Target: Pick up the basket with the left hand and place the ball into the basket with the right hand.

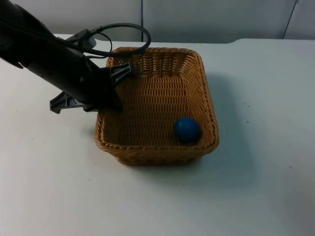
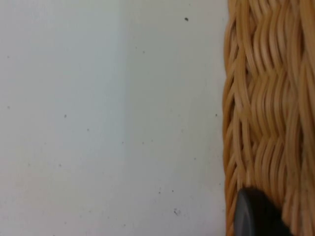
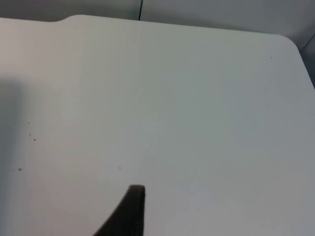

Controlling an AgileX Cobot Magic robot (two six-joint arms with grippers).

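Wicker basket [image 1: 157,105] sits on the white table [image 1: 266,98] with the blue ball [image 1: 187,129] already inside it, resting in the near right corner against the wall. Left gripper [image 1: 109,96] is at the basket's left rim, pinching the woven wall; in the left wrist view one black fingertip [image 2: 256,214] lies against the weave [image 2: 266,108] on the outside. The right gripper's fingertip [image 3: 129,211] hangs over bare table in the right wrist view, well away from the basket; can't tell if it is spread or pressed together, and that arm looks to be waiting. Risks: grip is on one side wall only, so a lift would probably tilt the basket and roll the ball toward the low side. Thin wicker rim could slip out of the pinch. If the basket drops or tips, the ball may bounce out.
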